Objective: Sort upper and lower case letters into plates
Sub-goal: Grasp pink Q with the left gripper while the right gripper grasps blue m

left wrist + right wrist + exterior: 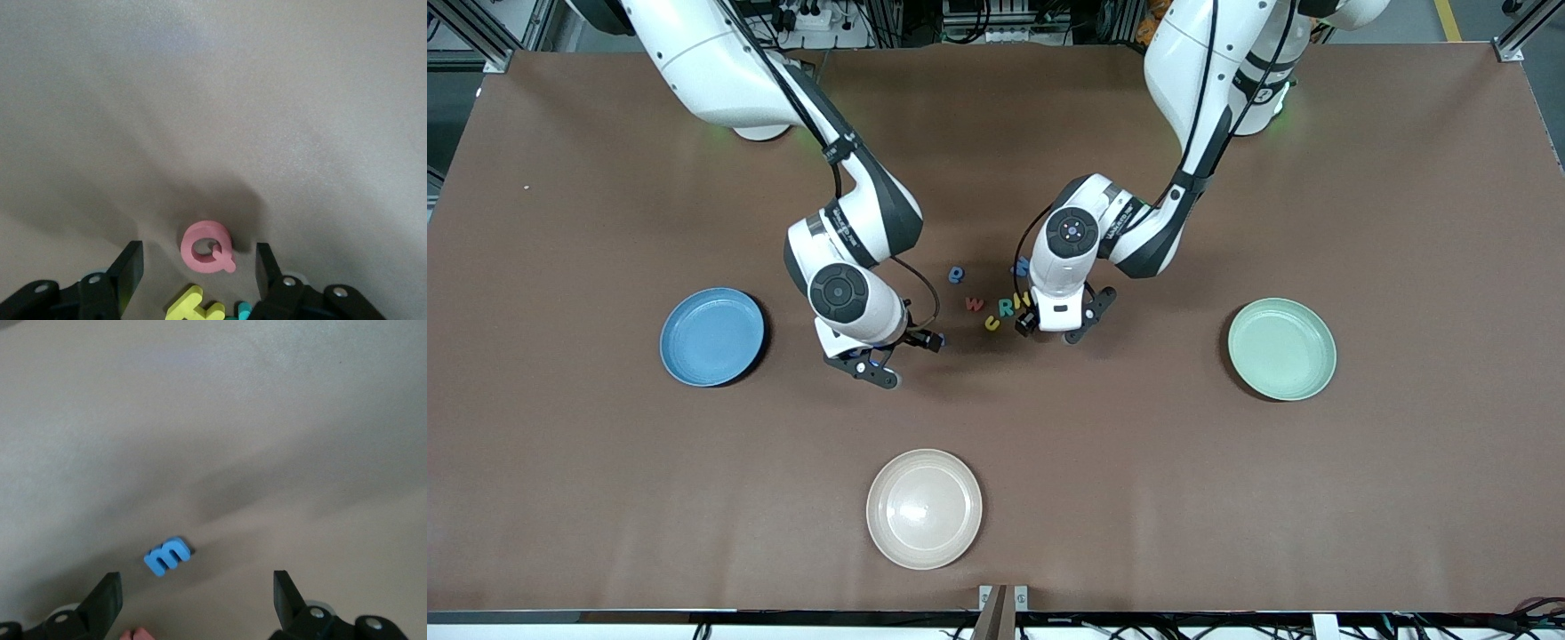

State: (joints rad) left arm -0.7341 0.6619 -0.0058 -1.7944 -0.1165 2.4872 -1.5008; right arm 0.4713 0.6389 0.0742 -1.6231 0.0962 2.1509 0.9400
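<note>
A: What is sitting nearest the front camera?

B: A cream-beige plate (924, 508) is lying on the brown desk (1405, 222), nearest of all. Farther up, the light blue plate (712, 336) is resting toward the right arm's end and the mint green plate (1282, 348) toward the left arm's end, well apart.

A: And the end effectors?

B: The right end effector (869, 360) is hanging low over the desk between the blue plate and the letters. Its fingers (105, 597) are standing wide apart and gripping nothing. In its wrist view a blue lowercase m (166, 556) is lying flat on the desk between the fingers, with something pink (135, 634) just showing at the frame edge.

A: The left one?

B: The left end effector (1056, 330) is sitting low at the edge of the letter cluster (996, 298). Its fingers (130, 267) are partly open, flanking a pink Q (206, 247) without touching it. A yellow letter (194, 307) and a teal piece (242, 311) are lying just beside the Q.

A: Where are the letters overall?

B: They are all lying on the desk between the two arms, none in a plate. A blue one is lying nearest, then a yellow one, and another blue one (956, 275) is lying farthest.
</note>
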